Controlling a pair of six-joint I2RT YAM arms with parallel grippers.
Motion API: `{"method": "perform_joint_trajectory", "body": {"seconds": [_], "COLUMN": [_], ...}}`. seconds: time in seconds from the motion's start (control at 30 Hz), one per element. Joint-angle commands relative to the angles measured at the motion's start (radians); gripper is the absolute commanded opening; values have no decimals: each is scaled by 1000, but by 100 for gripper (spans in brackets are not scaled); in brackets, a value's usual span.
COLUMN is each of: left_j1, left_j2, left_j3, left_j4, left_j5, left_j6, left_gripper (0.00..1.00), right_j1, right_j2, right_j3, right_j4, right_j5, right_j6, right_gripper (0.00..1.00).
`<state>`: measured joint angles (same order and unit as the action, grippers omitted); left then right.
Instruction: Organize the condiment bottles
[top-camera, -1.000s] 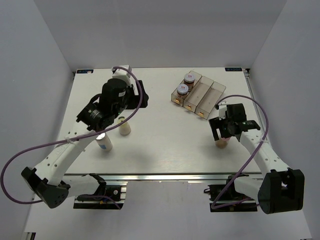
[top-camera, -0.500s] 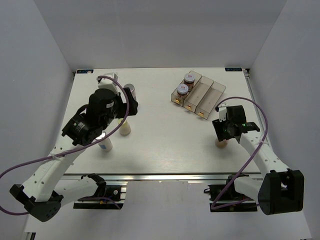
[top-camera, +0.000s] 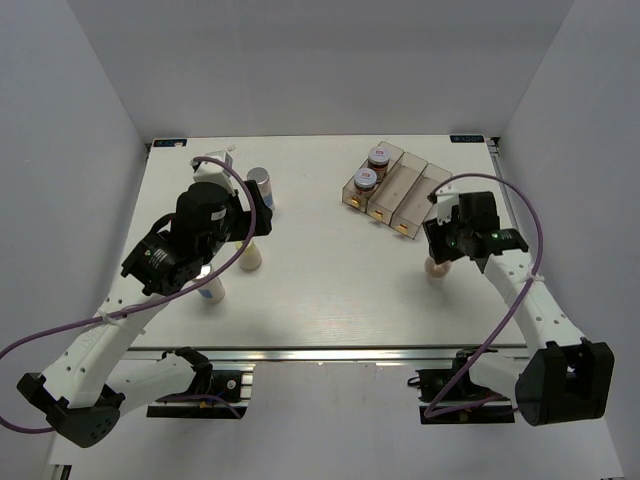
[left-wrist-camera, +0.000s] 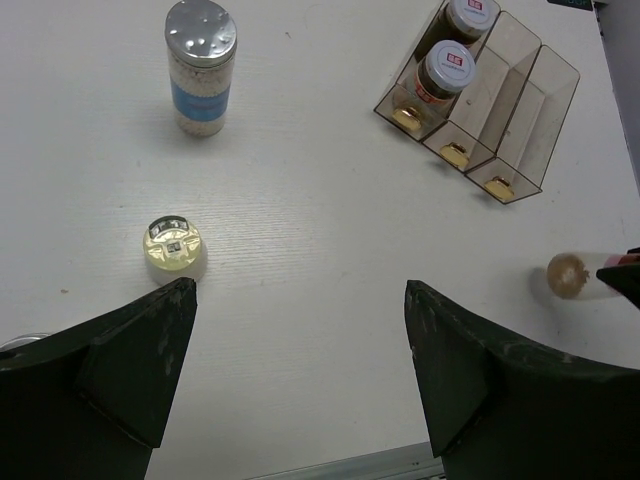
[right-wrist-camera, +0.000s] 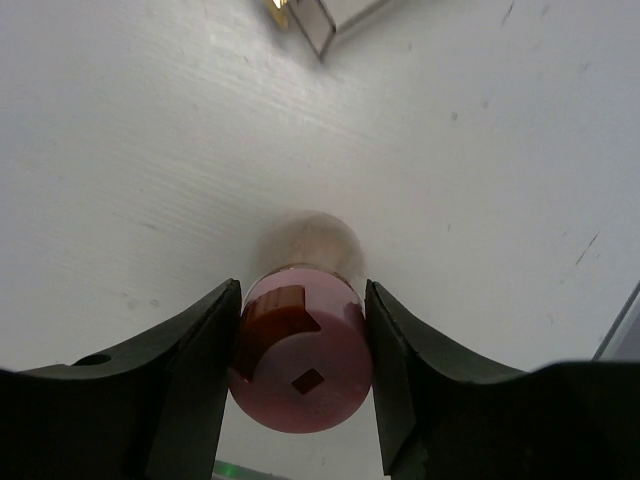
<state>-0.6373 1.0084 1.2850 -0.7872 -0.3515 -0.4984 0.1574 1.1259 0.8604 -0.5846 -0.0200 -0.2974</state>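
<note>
The right tool (right-wrist-camera: 300, 300) is clamped on the tan pink-lidded bottle (right-wrist-camera: 300, 385), one finger on each side of the lid. In the top view that bottle (top-camera: 437, 270) is at about 4 o'clock over the table (top-camera: 330, 300), well apart from the tray (top-camera: 410, 195) at 1 o'clock.

The bottle looks small, rigid and light, probably smooth plastic, so I judge slipping or swinging a likelier trouble than breaking. A hold at the lid leaves the body hanging free. A hold lower on the cylinder would steady it, but would crowd a narrow slot.

The left tool (left-wrist-camera: 300, 370) is spread wide and holds nothing, hovering over the 9 o'clock side.

Both wrist views show the contact. A blurred tan round beyond the lid is the bottle's body, and the bottle is off the table.

The left wrist view shows the other lids plainly: a silver-lidded bottle (left-wrist-camera: 201, 65) at 11 o'clock, the pale yellow bottle (left-wrist-camera: 173, 247) near the left finger, and two dark brown bottles (left-wrist-camera: 447, 72) in one end slot of the tray.

The top view best shows a second silver-lidded bottle (top-camera: 208, 290) at 8 o'clock, half under the left arm.
</note>
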Motion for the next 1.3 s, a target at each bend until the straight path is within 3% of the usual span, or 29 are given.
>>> {"method": "perform_joint_trajectory", "body": {"seconds": [0.0, 0.2, 0.33, 0.63, 0.8, 1.27], "left_j1": [-2, -2, -2, -2, -2, -2], "left_j2": [-11, -10, -11, -8, -8, 36], "left_j3": [14, 40, 43, 37, 22, 7], "left_j4": [-15, -33, -43, -75, -81, -99], "left_j5": [-17, -30, -33, -46, -47, -57], "left_j6": [4, 4, -2, -37, -58, -54], "left_gripper": [94, 94, 94, 94, 95, 96], "right_j1": [-5, -5, -4, -5, -5, -4], "right_j2": [31, 150, 280, 679, 822, 977], "right_j3": [152, 356, 468, 787, 955, 1000], "right_j4": [51, 81, 205, 335, 345, 344], "right_j5": [-106, -204, -230, -181, -140, -44], "right_j6": [0, 101, 162, 231, 208, 86], "right_gripper": [0, 0, 0, 0, 0, 0]}}
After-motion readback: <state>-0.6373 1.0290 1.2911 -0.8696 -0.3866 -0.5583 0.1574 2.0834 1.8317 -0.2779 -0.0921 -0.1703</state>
